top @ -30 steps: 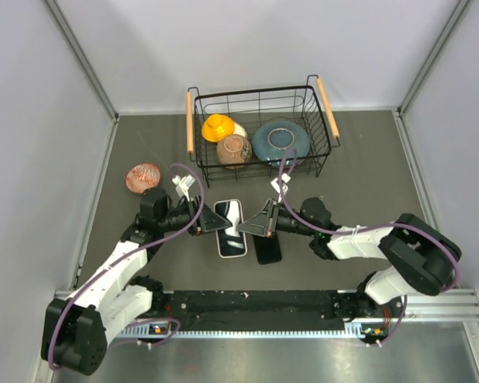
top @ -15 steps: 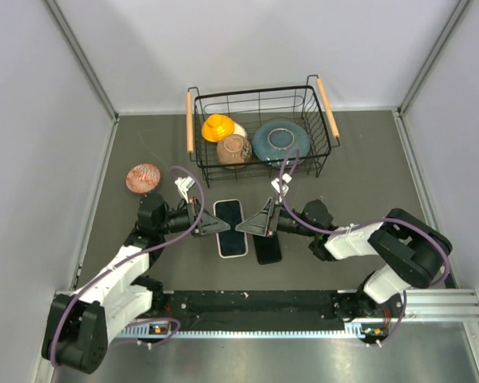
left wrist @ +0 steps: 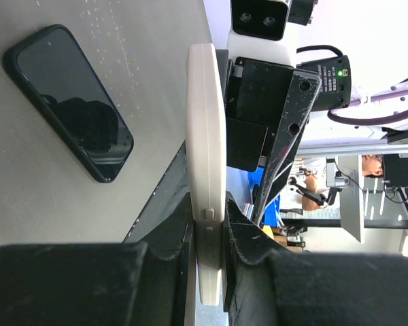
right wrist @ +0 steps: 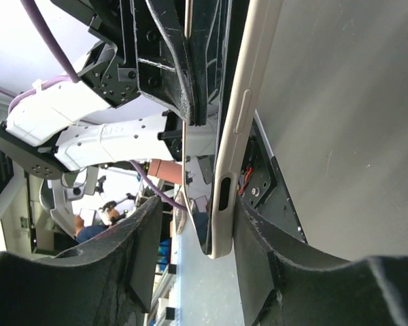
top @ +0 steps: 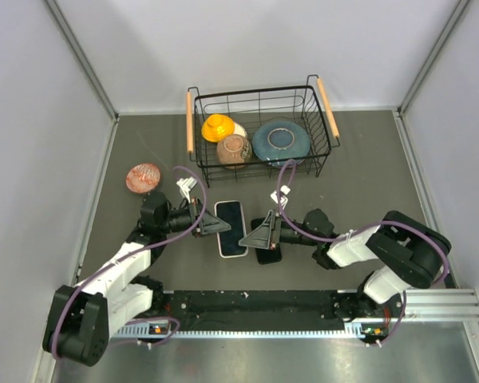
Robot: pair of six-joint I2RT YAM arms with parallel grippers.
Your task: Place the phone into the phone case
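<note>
- Top external view: the phone case [top: 231, 227], white-rimmed with a dark face turned upward, is seen midway across the table [top: 367, 175], between the wire basket [top: 255, 91] and the near edge.
- The left gripper [top: 201, 226] is set against the case's left long edge, and the right gripper [top: 251, 235] is reached in at its right long edge, so the case is bracketed from both sides.
- The phone [top: 270, 255], black, is laid flat just right of the case and is largely covered by the right gripper; only its near and far ends can be made out.
- Whether the case is resting on the table or raised off it cannot be told from above.
- Left wrist view: the case is seen edge-on, its white side with a small button pinched between the two dark fingers [left wrist: 166, 238], which are closed hard against both faces.
- The phone is shown lying screen-up on the grey surface, apart from the case and touched by nothing.
- Right wrist view: the end of the case, with a port cut-out and a long side button, is placed between the fingers [right wrist: 136, 251], which are held apart.
- A clear gap is left on one side, while the other finger is just beside the case; contact there cannot be confirmed.
</note>
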